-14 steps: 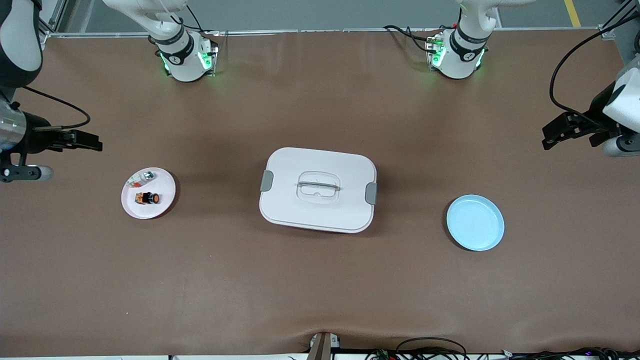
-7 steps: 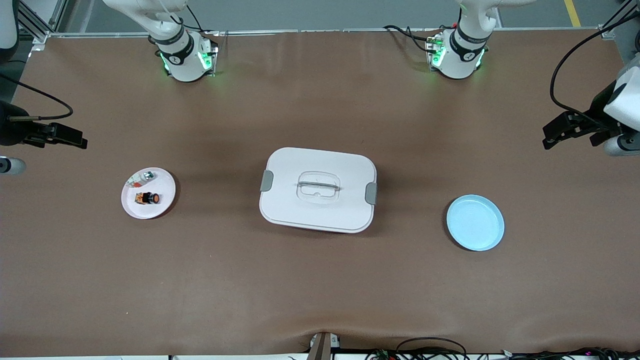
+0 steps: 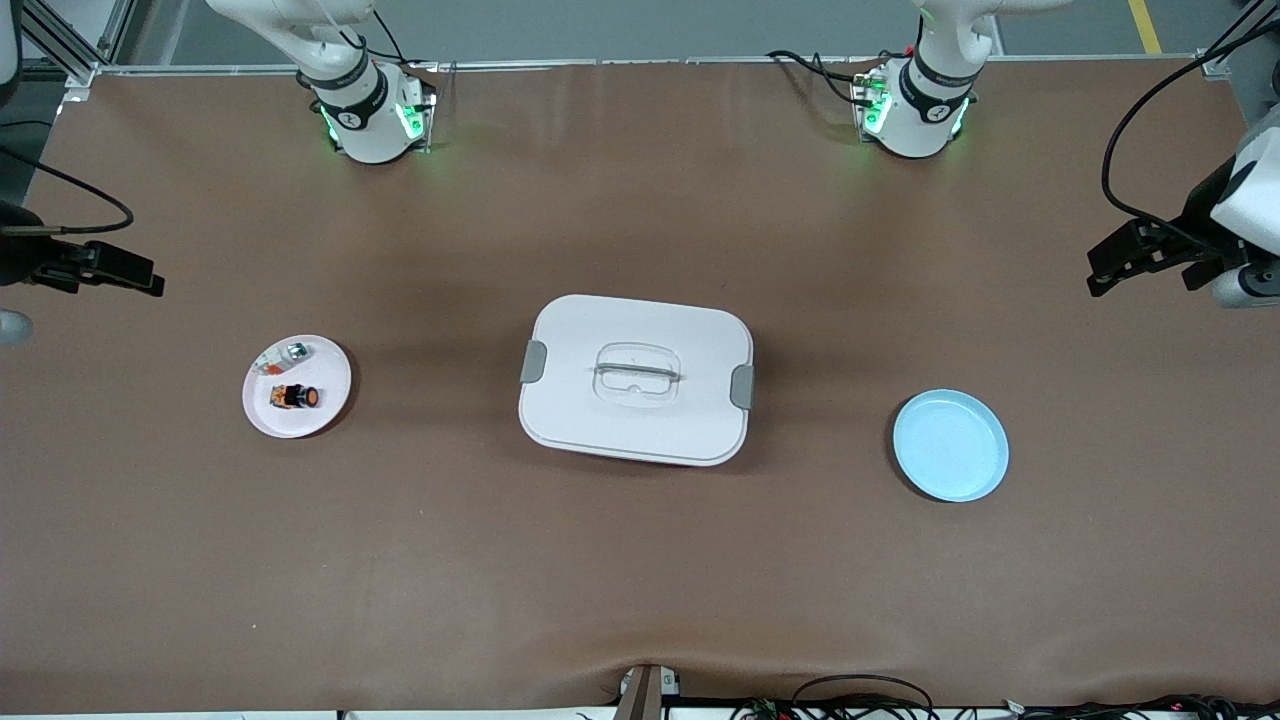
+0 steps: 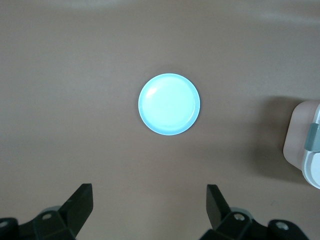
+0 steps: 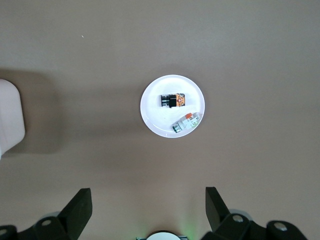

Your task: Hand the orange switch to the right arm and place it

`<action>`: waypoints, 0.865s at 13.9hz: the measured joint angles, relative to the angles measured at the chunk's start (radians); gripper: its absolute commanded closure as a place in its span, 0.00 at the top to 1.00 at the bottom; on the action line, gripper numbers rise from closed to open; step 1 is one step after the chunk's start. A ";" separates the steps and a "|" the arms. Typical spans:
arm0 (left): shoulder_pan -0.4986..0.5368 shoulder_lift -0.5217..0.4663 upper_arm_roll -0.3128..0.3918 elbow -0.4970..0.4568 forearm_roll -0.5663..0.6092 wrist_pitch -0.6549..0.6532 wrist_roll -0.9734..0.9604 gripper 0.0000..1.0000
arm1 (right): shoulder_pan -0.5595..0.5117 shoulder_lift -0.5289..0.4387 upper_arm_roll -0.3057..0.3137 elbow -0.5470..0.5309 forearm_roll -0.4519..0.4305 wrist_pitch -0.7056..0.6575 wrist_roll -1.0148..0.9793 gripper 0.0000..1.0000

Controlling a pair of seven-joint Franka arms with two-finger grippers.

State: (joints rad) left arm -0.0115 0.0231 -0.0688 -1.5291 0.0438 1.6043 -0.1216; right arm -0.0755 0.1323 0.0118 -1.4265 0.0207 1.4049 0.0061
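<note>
The orange switch (image 3: 295, 397) lies on its side on a small white plate (image 3: 325, 410) toward the right arm's end of the table. Its black body and orange cap also show in the right wrist view (image 5: 173, 100), on the same plate (image 5: 150, 117). My right gripper (image 3: 148, 283) hangs open and empty high over the table's end, apart from the plate. In its own view the right gripper (image 5: 148, 210) has bare table between its fingers. My left gripper (image 3: 1105, 272) waits open and empty over the left arm's end, its jaws wide apart (image 4: 149, 207).
A small silver-and-green part (image 3: 292, 351) shares the white plate with the switch. A white lidded box (image 3: 637, 378) with grey clips stands mid-table. A light blue plate (image 3: 950, 445), with nothing on it, sits toward the left arm's end, below the left wrist camera (image 4: 169, 104).
My right gripper has drawn back toward the table's end, away from the white plate, and its wrist has slid out of the front view. The left arm has barely moved.
</note>
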 measured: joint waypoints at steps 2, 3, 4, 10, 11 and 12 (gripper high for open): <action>0.000 -0.013 -0.002 -0.004 0.000 -0.001 0.000 1.00 | -0.008 -0.001 0.000 0.000 0.005 0.000 0.000 1.00; 0.000 -0.020 -0.003 -0.009 0.000 -0.001 0.000 1.00 | -0.009 -0.001 0.000 0.000 0.005 0.000 0.000 1.00; 0.000 -0.026 -0.003 -0.016 0.000 -0.001 0.000 1.00 | -0.009 -0.002 0.000 0.000 0.006 0.000 0.000 1.00; 0.001 -0.071 -0.003 -0.077 -0.050 0.002 -0.001 1.00 | -0.010 -0.037 0.002 0.001 0.008 -0.003 0.001 1.00; 0.001 -0.071 -0.003 -0.079 -0.050 0.002 -0.001 1.00 | -0.010 -0.046 0.004 0.000 0.008 -0.005 0.001 1.00; 0.001 -0.071 -0.003 -0.081 -0.050 0.002 0.000 1.00 | -0.010 -0.052 0.004 -0.001 0.008 -0.007 0.001 1.00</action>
State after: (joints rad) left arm -0.0104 -0.0482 -0.0718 -1.6097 -0.0058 1.6063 -0.1218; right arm -0.0855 0.0805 0.0160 -1.4274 0.0285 1.3975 0.0069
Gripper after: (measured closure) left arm 0.000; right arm 0.000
